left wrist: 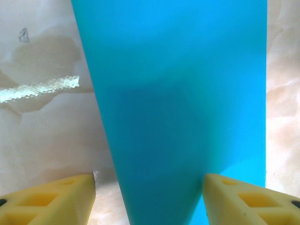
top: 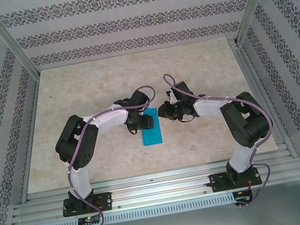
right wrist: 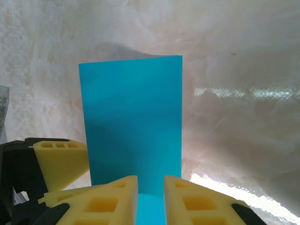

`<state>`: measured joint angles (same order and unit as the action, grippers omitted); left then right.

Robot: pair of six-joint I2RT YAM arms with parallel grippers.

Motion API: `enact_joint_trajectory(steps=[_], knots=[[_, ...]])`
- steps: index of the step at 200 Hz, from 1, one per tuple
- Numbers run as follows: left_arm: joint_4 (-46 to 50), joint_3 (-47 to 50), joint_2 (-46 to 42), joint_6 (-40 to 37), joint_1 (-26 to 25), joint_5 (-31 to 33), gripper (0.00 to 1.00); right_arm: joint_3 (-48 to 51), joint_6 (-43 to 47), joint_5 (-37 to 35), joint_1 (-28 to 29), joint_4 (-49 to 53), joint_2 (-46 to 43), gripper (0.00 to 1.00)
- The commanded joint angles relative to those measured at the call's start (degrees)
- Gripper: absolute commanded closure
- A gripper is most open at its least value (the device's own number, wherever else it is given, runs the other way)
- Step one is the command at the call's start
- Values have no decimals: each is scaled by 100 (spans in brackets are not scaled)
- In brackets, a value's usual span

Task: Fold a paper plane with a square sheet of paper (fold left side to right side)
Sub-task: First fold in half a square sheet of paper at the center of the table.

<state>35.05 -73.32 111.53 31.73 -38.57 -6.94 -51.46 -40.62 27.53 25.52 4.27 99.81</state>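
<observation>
Mottled beige table point(top: 78, 89) under cyan paper point(top: 153, 137), patterned walls point(top: 121, 3) around.

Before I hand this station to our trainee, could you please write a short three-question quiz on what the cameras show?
1. What colour is the sheet of paper?
2. True or false: the paper lies unfolded as a full square.
3. The left claw stands: A) shut; B) open, astride the paper; C) gripping a pen.
Key: 1 cyan-blue; 2 false, it is a folded rectangle; 3 B.
</observation>
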Motion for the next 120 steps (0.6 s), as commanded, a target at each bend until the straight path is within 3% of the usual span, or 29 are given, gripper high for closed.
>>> enact_joint_trajectory(steps=[1, 120], knots=[[-516, 2, 460, -67, -230, -381, 36, -11, -28, 7, 50, -88, 66, 78], [-474, -59, 528, -79, -267, -348, 36, -106, -106, 25, 317, -84, 296, 83]])
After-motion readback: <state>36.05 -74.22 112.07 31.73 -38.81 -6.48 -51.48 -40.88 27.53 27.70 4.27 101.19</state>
